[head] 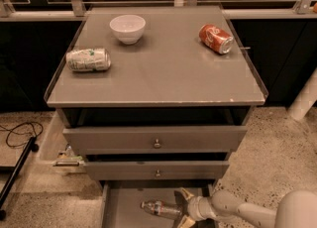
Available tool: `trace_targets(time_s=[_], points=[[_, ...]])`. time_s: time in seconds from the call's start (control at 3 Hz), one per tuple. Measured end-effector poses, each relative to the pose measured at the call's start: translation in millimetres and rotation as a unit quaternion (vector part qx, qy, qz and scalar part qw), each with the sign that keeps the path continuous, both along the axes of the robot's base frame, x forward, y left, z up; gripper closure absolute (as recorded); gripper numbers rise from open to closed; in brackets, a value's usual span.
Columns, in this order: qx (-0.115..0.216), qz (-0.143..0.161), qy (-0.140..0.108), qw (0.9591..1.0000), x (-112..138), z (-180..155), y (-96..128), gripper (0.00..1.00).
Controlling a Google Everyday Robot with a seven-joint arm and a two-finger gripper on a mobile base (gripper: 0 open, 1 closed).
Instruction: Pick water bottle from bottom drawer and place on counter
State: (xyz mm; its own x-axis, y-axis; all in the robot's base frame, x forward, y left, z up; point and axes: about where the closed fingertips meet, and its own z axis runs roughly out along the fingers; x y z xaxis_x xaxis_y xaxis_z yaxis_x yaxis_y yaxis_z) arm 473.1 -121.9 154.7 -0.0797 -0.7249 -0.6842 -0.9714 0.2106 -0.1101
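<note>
Camera view: clear red-banded water bottle (159, 208) lies beside gripper (182, 207).

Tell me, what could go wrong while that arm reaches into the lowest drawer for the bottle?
1. The water bottle lies on its side in the bottom drawer, and the gripper, fingers open, is only at one end. Closing there could push the bottle away or set it rolling.
2. The middle drawer sits just above, so lifting straight up might bump it.
3. On the counter, the red can and the bowl are too high up to get knocked.
</note>
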Motion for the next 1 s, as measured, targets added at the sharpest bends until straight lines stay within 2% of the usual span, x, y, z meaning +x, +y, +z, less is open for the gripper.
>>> trace_targets(time_s=[0.67,1.0], points=[[0.006,0.005,0.015,0.9998,-9.5,-31.0,21.0,0.00],[0.005,0.000,0.014,0.9999,-6.8,-39.7,26.2,0.00]])
